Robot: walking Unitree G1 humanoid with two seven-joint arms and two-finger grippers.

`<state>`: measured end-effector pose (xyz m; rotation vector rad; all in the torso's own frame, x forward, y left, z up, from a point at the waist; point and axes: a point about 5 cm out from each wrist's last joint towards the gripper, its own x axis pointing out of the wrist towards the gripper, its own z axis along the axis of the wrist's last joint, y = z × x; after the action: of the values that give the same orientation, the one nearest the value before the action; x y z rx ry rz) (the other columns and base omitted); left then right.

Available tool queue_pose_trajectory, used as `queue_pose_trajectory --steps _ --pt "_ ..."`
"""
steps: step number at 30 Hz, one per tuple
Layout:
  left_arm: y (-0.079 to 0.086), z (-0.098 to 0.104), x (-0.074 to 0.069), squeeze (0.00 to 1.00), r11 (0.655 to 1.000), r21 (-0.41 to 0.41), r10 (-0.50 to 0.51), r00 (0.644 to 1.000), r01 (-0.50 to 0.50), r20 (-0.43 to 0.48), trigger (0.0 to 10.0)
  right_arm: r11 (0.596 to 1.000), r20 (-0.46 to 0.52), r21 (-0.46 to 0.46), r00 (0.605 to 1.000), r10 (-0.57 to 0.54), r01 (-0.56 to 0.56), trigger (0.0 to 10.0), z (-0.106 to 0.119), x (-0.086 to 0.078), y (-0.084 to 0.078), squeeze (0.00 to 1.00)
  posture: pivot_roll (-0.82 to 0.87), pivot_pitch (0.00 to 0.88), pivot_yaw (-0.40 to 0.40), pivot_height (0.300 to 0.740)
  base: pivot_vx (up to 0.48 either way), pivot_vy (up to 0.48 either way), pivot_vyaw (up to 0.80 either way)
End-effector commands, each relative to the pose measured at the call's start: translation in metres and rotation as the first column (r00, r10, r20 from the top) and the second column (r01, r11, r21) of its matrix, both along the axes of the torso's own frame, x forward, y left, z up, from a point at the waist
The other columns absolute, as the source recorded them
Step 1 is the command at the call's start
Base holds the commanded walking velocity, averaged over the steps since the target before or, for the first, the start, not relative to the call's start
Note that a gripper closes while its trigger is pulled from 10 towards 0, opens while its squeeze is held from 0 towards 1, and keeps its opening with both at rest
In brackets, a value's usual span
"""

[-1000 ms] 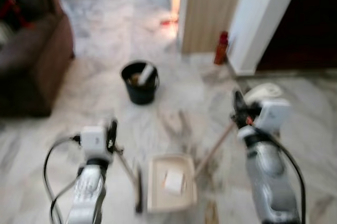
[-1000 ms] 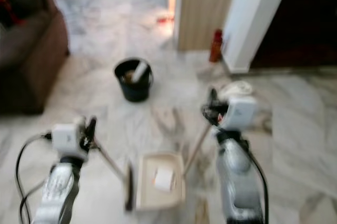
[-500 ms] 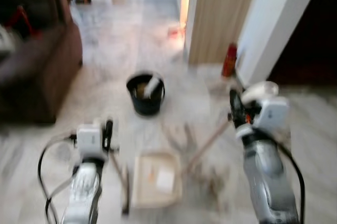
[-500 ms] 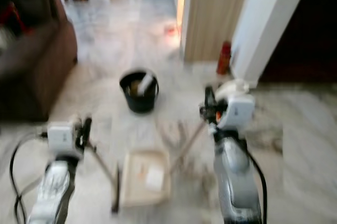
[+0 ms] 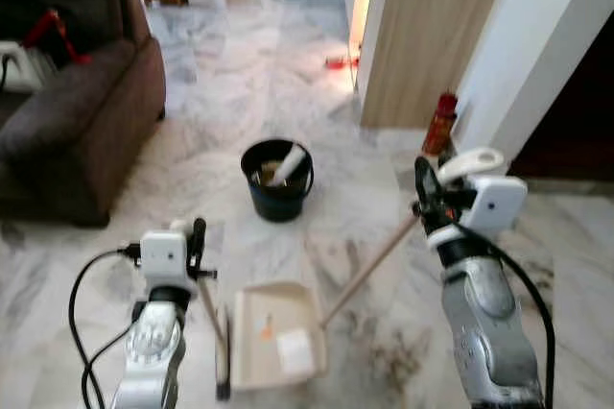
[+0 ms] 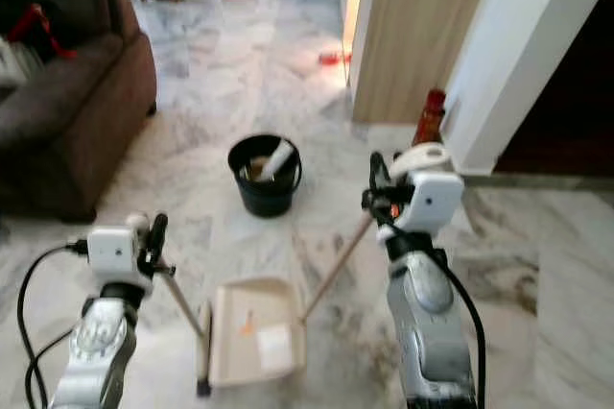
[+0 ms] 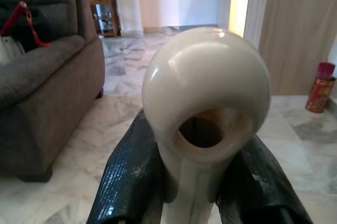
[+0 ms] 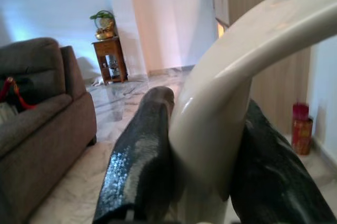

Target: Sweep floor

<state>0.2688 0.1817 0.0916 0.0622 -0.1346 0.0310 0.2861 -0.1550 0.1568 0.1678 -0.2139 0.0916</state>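
left gripper (image 5: 196,248) clamping broom (image 5: 278,335) handle, lower centre | right gripper (image 5: 423,196) clamping dustpan (image 5: 369,268) handle; its stick slanting down-left toward the pan | bin (image 5: 279,179) lying beyond, upper centre

- One cream dustpan (image 5: 278,336) lies on the floor, below and between the two claws.
- One scrap of white paper (image 5: 293,349) rests in the dustpan.
- One small orange bit (image 5: 267,330) lies in the dustpan as well.
- One brush (image 5: 223,351) with a black head stands just beside the dustpan, under the left claw.
- One long wooden dustpan handle slants down from the right claw.
- One black bucket (image 5: 278,180) stands ahead of both claws.
- One red canister (image 5: 440,124) stands beyond the right claw.
- One brown sofa (image 5: 72,121) sits far off the left claw's outer side.
- One small wooden side table (image 8: 109,60) stands beyond the sofa.
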Motion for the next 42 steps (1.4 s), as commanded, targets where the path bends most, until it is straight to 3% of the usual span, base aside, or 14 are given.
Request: queue_pose_trajectory --steps 1,23,30,42 --pt "-0.0098 0.0079 0.0029 0.00 0.999 -0.013 -0.032 0.998 0.032 0.046 10.0 1.000 0.058 -0.018 0.998 -0.021 0.022 10.0 0.0122 -0.0015 -0.0065 0.00 0.00 0.000 0.000 0.740 0.296 0.000 0.00" --pt "-0.0084 0.0091 0.0035 0.00 1.000 -0.014 -0.023 0.999 0.024 0.048 10.0 1.000 0.076 -0.017 0.997 0.001 0.000 10.0 0.0185 -0.0005 -0.0002 0.00 0.01 0.000 -0.004 0.740 0.298 0.000 0.00" --pt "-0.0092 0.0087 0.0033 0.00 1.000 -0.014 -0.025 0.999 0.026 0.045 10.0 1.000 0.072 -0.017 0.997 0.005 -0.004 10.0 0.0177 -0.0005 0.0006 0.00 0.02 0.000 -0.002 0.740 0.298 0.000 0.61" --pt "-0.0100 0.0077 0.0025 0.00 0.999 -0.015 -0.031 0.999 0.032 0.045 10.0 1.000 0.082 -0.017 0.996 0.017 -0.016 10.0 0.0189 -0.0006 0.0035 0.00 0.01 0.000 0.001 0.740 0.302 0.000 0.00"
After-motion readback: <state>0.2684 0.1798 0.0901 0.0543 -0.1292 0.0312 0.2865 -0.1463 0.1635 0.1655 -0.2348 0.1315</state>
